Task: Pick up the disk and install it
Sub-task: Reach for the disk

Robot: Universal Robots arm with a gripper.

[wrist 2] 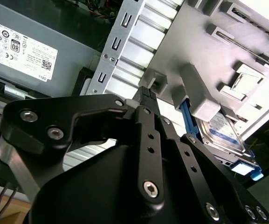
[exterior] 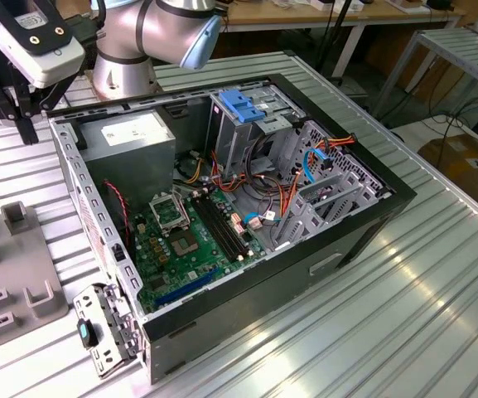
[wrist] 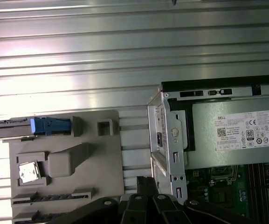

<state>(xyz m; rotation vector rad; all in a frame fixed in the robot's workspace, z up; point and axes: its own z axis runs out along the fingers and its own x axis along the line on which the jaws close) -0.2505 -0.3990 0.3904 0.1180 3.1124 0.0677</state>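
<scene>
The disk is a silver drive with blue frame edges. It stands on edge in a slot of a grey holder. In the first wrist view I see the disk edge-on, with its blue end at one corner of the grey holder. My gripper hangs above the table at the exterior view's upper left, beside the case corner. Its black fingers look pressed together with nothing between them, some way short of the disk. The gripper tip sits between holder and case.
The open computer case lies on its side on the ribbed metal table. Inside are a grey power supply, a green motherboard, metal drive cages with a blue latch, and loose cables. The grey holder lies to the case's left.
</scene>
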